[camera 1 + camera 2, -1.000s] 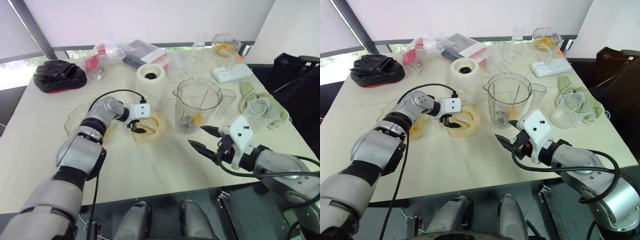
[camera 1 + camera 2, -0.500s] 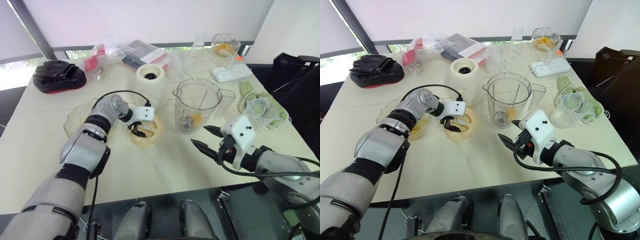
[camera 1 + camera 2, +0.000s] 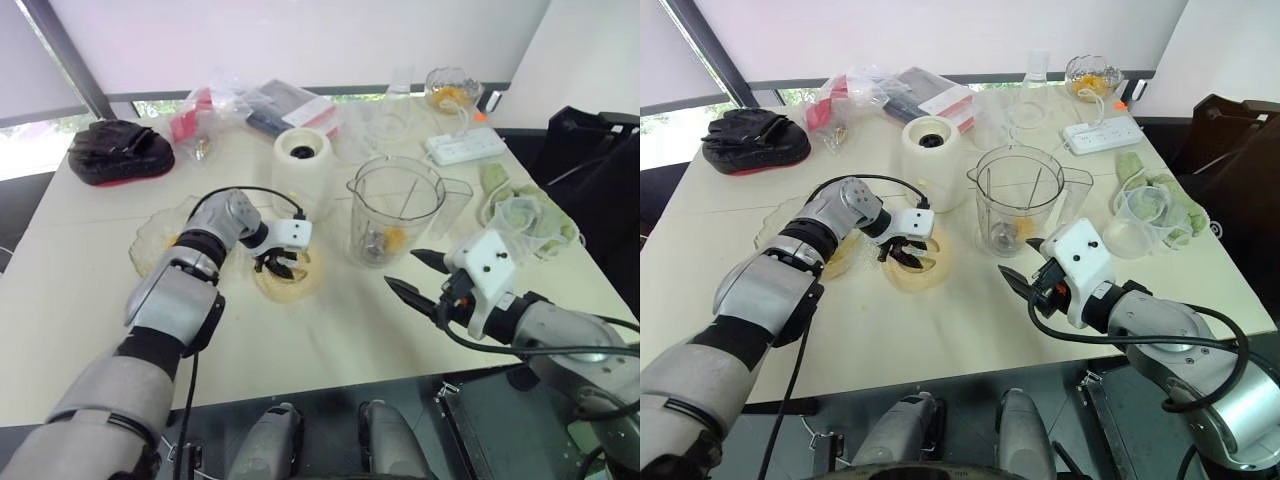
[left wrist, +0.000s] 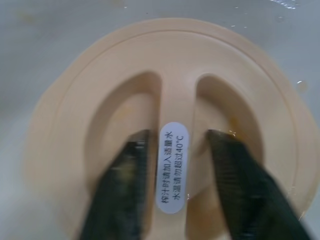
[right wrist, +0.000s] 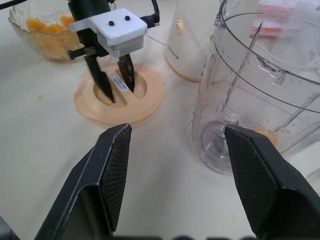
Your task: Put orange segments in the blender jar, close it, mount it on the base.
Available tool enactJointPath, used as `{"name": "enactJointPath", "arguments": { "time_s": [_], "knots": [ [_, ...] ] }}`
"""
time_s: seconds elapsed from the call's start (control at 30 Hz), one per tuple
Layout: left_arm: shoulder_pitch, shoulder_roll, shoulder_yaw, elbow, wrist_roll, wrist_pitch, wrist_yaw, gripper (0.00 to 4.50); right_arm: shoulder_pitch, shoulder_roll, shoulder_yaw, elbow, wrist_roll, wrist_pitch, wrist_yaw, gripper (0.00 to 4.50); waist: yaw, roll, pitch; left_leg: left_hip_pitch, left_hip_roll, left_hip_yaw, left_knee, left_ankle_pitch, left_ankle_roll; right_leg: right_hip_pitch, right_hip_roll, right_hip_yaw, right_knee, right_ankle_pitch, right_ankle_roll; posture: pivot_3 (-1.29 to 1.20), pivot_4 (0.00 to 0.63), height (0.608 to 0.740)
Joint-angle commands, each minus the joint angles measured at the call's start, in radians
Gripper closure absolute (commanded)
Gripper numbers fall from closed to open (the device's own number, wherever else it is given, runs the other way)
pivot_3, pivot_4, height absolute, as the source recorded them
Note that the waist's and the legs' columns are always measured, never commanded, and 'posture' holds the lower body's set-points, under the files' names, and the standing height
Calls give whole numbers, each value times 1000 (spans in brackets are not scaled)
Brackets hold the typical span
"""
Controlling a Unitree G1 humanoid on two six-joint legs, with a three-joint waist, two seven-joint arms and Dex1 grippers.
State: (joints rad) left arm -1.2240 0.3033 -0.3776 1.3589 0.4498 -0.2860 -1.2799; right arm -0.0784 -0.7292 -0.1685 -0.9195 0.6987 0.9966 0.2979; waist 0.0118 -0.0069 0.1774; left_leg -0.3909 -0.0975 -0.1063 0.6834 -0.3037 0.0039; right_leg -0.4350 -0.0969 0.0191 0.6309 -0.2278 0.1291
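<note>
At table centre, down on the cream lid (image 3: 287,275): left gripper (image 3: 278,266), wide open a second ago, now closing on the lid's middle rib (one finger in each hollow). Looks like closing time. Blender jar (image 3: 395,210) upright at the lid's 3 o'clock, orange segments (image 3: 393,238) already at its bottom. Right gripper (image 3: 400,269) spread and empty at the jar's 5 o'clock. Base (image 3: 303,165) waiting at the lid's 12 o'clock.
</note>
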Motion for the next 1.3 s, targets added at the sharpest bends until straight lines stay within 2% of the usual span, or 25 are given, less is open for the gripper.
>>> {"name": "enactJointPath", "arguments": {
  "time_s": [0.03,0.23,0.4,0.57,0.7,1.0,1.17,1.3],
  "knots": [
    [-1,16,0,4,8,5,4,4285,-10,-13,-13,-14,-8,-15,8,1412,0,0,0,0,0,0,0,0,0,0,0,0,0,0,0,0,150,740],
    [1,40,55,-4,-47,15,-16,4280,12,-5,-23,6,-14,-25,25,1412,-2,0,0,0,0,0,0,0,0,0,0,0,0,0,0,0,150,740],
    [-5,106,189,-42,-188,33,-106,4280,85,22,-45,29,-63,-69,8,1412,-1,0,0,0,0,0,0,0,0,-1,0,0,1,0,0,0,150,740],
    [2,126,288,-109,-299,63,-142,4280,123,52,-54,116,-165,-164,-15,1412,3,-1,0,0,0,0,1,0,0,0,0,0,1,0,0,0,150,740],
    [57,135,344,-255,-394,113,-150,4280,97,73,-55,255,-263,-264,-28,1412,-3,0,0,0,0,0,1,0,0,0,0,0,1,0,0,0,150,740],
    [327,171,389,-779,-535,363,-49,4280,-67,117,-26,583,-398,-437,-20,1412,-24,0,0,0,0,0,0,4,-7,-2,0,2,3,0,0,0,150,740],
    [430,208,395,-980,-582,470,14,4280,-176,147,-2,740,-424,-492,10,1412,-24,0,-1,0,0,0,0,4,-8,-3,0,3,4,0,0,0,150,740],
    [471,239,393,-1070,-608,522,52,4280,-219,163,19,797,-436,-512,43,1412,-23,0,-1,0,0,0,0,4,-8,-3,0,3,4,0,0,0,150,740]
  ]
}}
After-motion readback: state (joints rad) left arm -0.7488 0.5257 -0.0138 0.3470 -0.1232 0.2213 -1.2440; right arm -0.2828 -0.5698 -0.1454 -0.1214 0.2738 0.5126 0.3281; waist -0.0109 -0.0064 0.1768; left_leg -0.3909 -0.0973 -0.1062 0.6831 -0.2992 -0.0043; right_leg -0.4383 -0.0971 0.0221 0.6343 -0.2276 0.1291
